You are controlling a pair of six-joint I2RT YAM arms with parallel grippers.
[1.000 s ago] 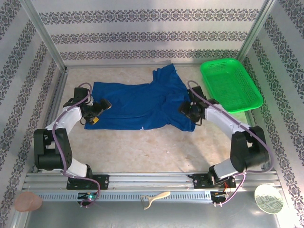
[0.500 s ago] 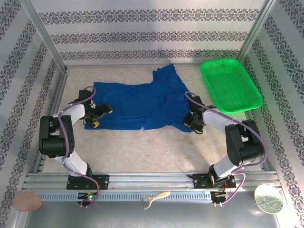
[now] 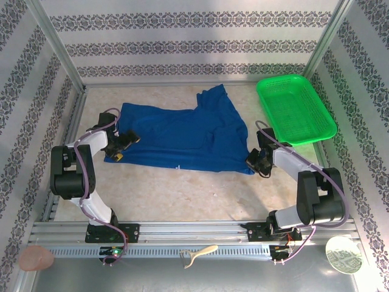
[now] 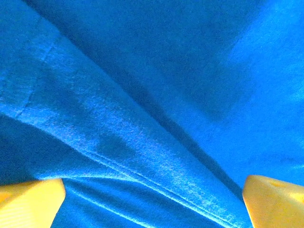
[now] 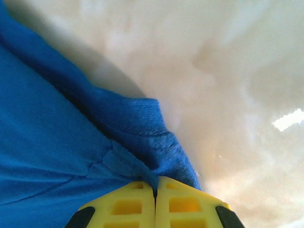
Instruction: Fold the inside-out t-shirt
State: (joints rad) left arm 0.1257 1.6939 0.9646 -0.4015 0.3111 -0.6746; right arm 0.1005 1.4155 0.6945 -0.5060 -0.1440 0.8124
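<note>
The royal-blue t-shirt (image 3: pixel 182 137) lies spread across the middle of the table, one flap bunched up toward the back. My right gripper (image 3: pixel 252 160) is shut on the t-shirt's near right corner; in the right wrist view the yellow fingertips (image 5: pixel 137 202) pinch a fold of blue cloth (image 5: pixel 137 137) just above the pale table. My left gripper (image 3: pixel 120 148) rests at the shirt's left edge with its jaws wide open. In the left wrist view the t-shirt (image 4: pixel 142 118) lies between the two yellow fingertips (image 4: pixel 28 202), a stitched hem running diagonally across.
A green mesh basket (image 3: pixel 295 106) sits at the back right, close to the right arm. Patterned walls enclose the table on three sides. A metal rail (image 3: pixel 194 234) runs along the near edge by the arm bases.
My right gripper closed on the shirt's right corner and pulled it right and toward the near edge, flattening that side. The left gripper shifted slightly at the left edge and stayed open.
</note>
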